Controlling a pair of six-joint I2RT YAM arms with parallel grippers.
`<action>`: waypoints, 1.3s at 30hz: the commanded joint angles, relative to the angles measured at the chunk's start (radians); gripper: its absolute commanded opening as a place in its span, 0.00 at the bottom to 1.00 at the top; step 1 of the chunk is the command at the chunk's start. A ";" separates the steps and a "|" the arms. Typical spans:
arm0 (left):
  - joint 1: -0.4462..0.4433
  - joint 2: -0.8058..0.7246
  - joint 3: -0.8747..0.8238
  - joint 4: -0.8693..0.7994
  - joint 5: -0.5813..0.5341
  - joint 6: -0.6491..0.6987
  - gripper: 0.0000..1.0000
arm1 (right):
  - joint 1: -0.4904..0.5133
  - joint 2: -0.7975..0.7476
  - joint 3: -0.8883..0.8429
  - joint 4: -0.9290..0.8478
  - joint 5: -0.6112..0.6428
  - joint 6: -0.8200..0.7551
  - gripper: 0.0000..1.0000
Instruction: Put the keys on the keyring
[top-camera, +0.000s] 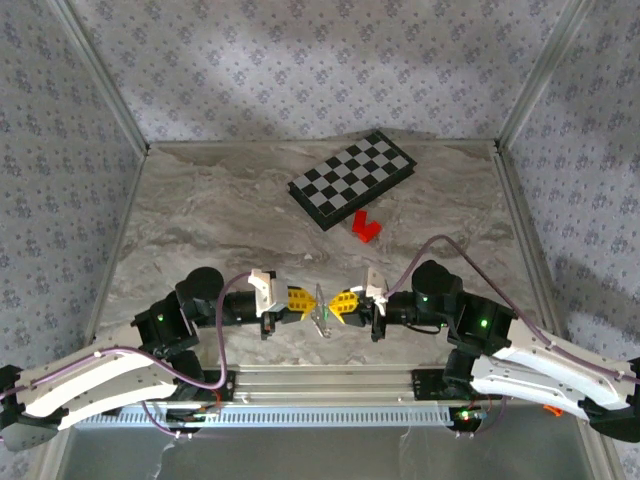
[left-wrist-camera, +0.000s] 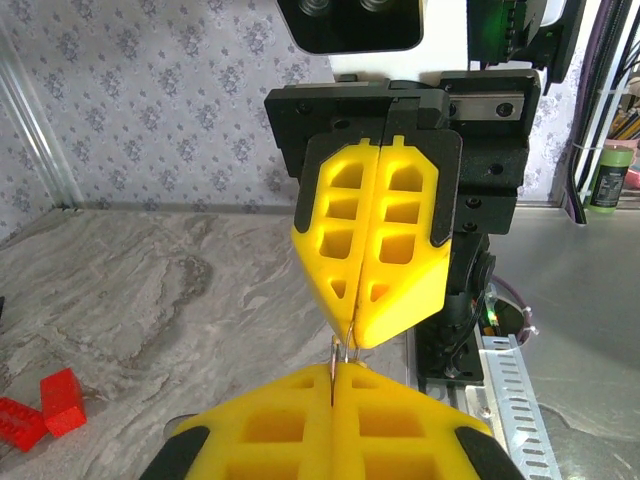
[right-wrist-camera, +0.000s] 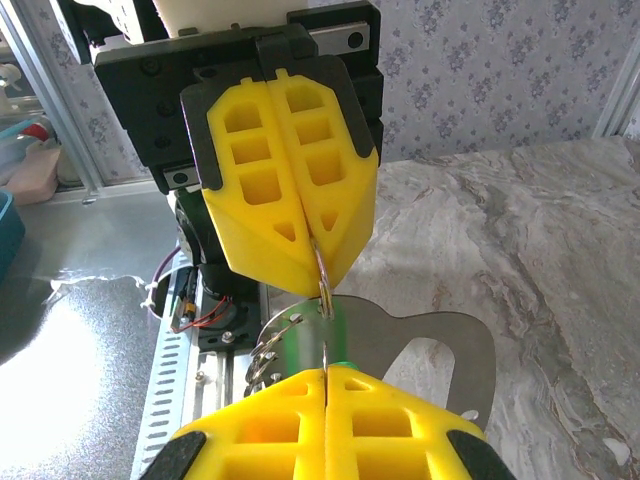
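**Pinching keys and keyring, both grippers tip to tip**

Top view: left gripper (top-camera: 310, 303) and right gripper (top-camera: 335, 305) meet nose to nose on the near side of the checkered board (top-camera: 352, 178), well apart from it. The keys (top-camera: 322, 312) hang between the two tips as a small tilted silvery sliver with a hint of green. A red block (top-camera: 366, 227) lies just beside the board's near edge, between the board and the grippers.

Right wrist view: the keys (right-wrist-camera: 305, 345) show a blurred bright green head right above the right gripper (right-wrist-camera: 325, 378). A flat silvery part with a cutout spreads away from the green. The yellow fingers (right-wrist-camera: 390, 420) are pressed together with the green piece at the seam, so they are pinching the keys. The keyring (right-wrist-camera: 322, 275) is a thin grey wire loop coming out of the left gripper (right-wrist-camera: 318, 262), whose fingers are squeezed onto it. More grey loops sag beside the green head, too blurred to tell if beaded.

Left wrist view: the left gripper (left-wrist-camera: 335, 375) has its fingers closed tight, thin metal poking from the seam. The keyring (left-wrist-camera: 341, 350) bridges to the right gripper (left-wrist-camera: 350, 335), also clamped. The red block (left-wrist-camera: 62, 400) sits on the marble table (left-wrist-camera: 150, 290), with a second red piece touching it.
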 joint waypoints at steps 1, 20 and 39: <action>-0.003 0.004 0.028 0.053 -0.005 0.011 0.00 | 0.007 -0.005 0.028 0.017 0.019 0.015 0.00; -0.003 0.009 0.024 0.051 -0.001 0.016 0.00 | 0.007 0.001 0.027 0.045 0.037 0.032 0.00; -0.003 0.001 0.019 0.043 -0.010 0.021 0.00 | 0.007 -0.012 0.022 0.049 0.055 0.035 0.00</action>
